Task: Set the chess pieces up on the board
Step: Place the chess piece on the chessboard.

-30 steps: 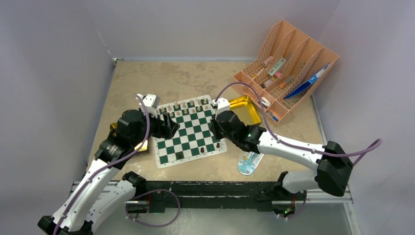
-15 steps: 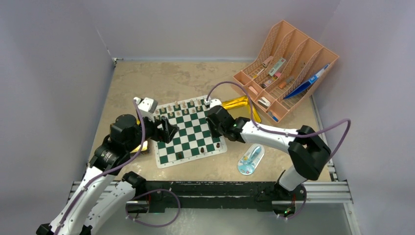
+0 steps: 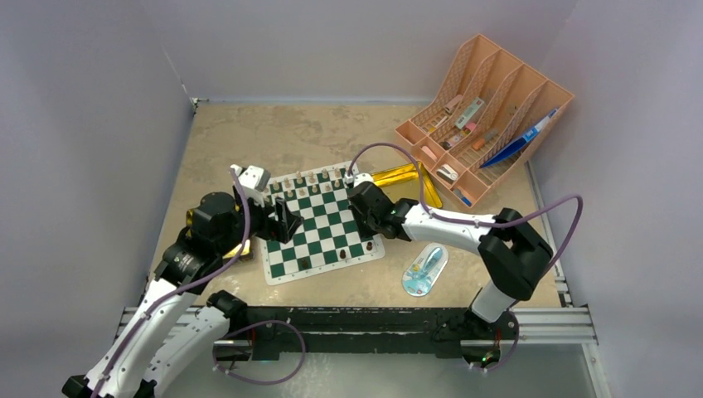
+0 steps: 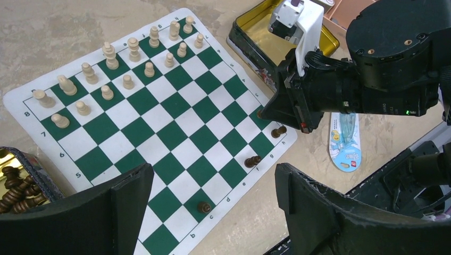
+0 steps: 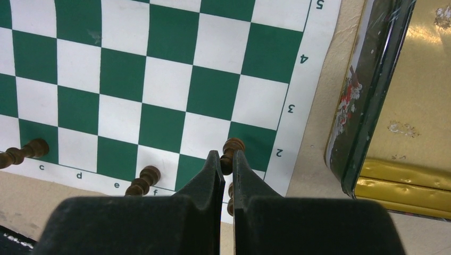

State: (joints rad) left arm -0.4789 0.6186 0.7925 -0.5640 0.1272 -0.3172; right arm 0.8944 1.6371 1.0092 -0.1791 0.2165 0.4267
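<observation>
Though cream pieces (image 4: 128, 81) stand ranked (two rows), brown piece (image 5: 233, 146) gripped.

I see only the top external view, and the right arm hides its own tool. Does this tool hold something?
Observer: Yes. In the right wrist view the right tool is shut on a small dark brown wooden chess piece, over the near edge of the green and white checked board.
Operator: And the left tool?
Observer: The left tool is open and empty.
Operator: Where are the spare dark pieces?
Observer: Several dark pieces lie in a gold metal tin beside the board.
</observation>
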